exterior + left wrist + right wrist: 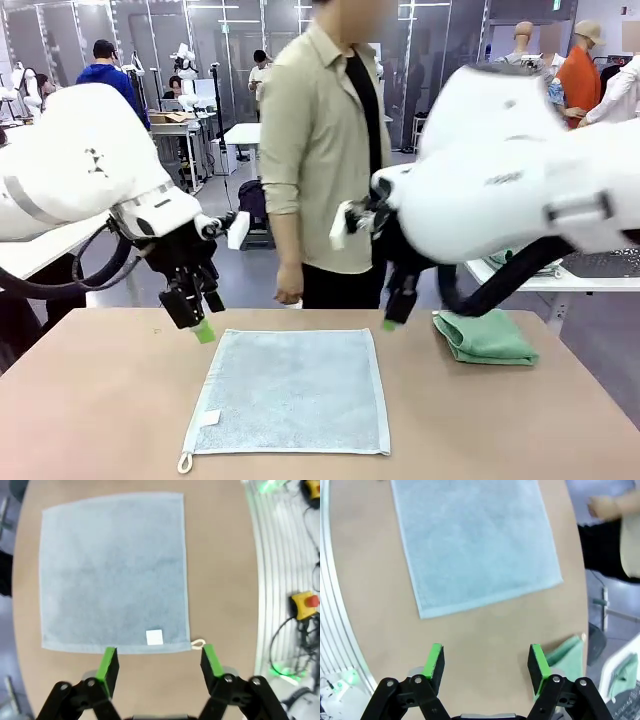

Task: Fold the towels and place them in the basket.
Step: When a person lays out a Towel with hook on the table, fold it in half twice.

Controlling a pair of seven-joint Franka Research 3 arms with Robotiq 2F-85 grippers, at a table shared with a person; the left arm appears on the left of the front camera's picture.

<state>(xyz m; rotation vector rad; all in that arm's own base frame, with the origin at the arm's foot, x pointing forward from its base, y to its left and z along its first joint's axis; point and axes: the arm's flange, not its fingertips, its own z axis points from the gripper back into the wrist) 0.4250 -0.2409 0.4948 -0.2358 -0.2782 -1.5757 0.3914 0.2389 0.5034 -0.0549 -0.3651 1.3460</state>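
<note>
Your pale grey-blue towel [292, 390] lies spread flat on the tabletop [100, 400] (mint green towel [485, 337] folded, off its far right corner). Left jaws and right jaws hang released, empty, just outside its far corners.

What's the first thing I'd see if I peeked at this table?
A pale grey-blue towel lies spread flat in the middle of the table. Two open grippers with bright green pads, the left gripper and the right gripper, hang by its far corners. A folded mint green towel sits on the right side.
</note>
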